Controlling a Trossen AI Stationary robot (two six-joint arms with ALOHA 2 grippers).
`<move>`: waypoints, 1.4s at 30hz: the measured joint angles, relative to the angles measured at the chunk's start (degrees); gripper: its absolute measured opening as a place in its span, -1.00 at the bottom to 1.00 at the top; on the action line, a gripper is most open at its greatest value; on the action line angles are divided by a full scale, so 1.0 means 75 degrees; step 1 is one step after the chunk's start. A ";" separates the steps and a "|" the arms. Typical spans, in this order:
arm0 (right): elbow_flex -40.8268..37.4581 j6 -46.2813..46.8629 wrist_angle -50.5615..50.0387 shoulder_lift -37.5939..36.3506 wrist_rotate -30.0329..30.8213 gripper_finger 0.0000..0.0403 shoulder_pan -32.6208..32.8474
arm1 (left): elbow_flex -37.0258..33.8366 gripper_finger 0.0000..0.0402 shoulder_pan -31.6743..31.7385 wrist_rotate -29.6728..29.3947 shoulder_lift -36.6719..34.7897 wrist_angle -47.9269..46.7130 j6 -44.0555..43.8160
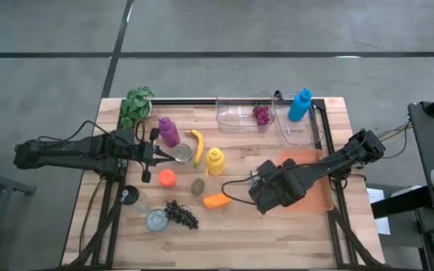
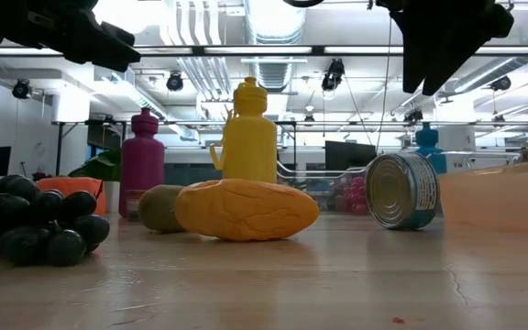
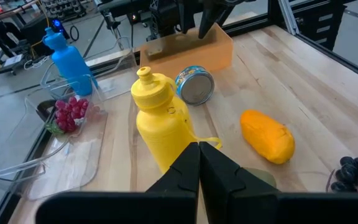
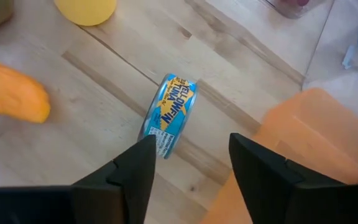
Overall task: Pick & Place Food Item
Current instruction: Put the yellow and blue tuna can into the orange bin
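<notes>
An orange oblong food item (image 1: pixel 215 200) (image 2: pixel 246 209) (image 3: pixel 267 135) (image 4: pixel 11 96) lies on its side on the table, next to a kiwi (image 1: pixel 197 186). A blue tuna can (image 4: pixel 169 115) (image 2: pixel 403 191) (image 3: pixel 194 86) lies on its side close by. My right gripper (image 1: pixel 261 188) (image 4: pixel 191 165) hangs open above the table, beside the orange tray, and the can shows ahead between its fingers, untouched. My left gripper (image 1: pixel 164 154) (image 3: pixel 197 155) is shut at the table's left, pointing toward the yellow bottle (image 1: pixel 215 160) (image 3: pixel 160 118).
A banana (image 1: pixel 197 147), a purple bottle (image 1: pixel 168 132), dark grapes (image 1: pixel 181 214) and two silvery cans (image 1: pixel 181 153) (image 1: pixel 157 220) crowd the table's left half. Clear containers at the far edge hold red grapes (image 1: pixel 261 114) and a blue bottle (image 1: pixel 300 105). An orange tray (image 1: pixel 311 177) lies on the right.
</notes>
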 joint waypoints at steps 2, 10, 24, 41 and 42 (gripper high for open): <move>0.0000 0.0003 0.0013 0.0000 0.0000 0.06 0.0000 | 0.0000 -0.95 0.0000 0.0000 0.0000 0.0000 0.0000; -0.0006 -0.0349 0.0226 0.0000 0.0000 0.16 0.0009 | 0.0000 -0.95 0.0000 0.0000 0.0000 -0.0006 0.0003; -0.0103 0.0251 0.0612 0.0000 0.0028 0.27 -0.0082 | 0.0000 -0.95 -0.0002 0.0000 0.0000 -0.0019 0.0020; -0.0181 0.0695 0.0523 -0.0003 0.0006 0.41 -0.0102 | 0.0000 -0.95 -0.0001 0.0000 -0.0002 -0.0043 0.0015; -0.0184 0.0684 0.0526 -0.0001 0.0006 0.44 -0.0102 | 0.0000 -0.95 -0.0001 0.0000 0.0000 -0.0059 0.0010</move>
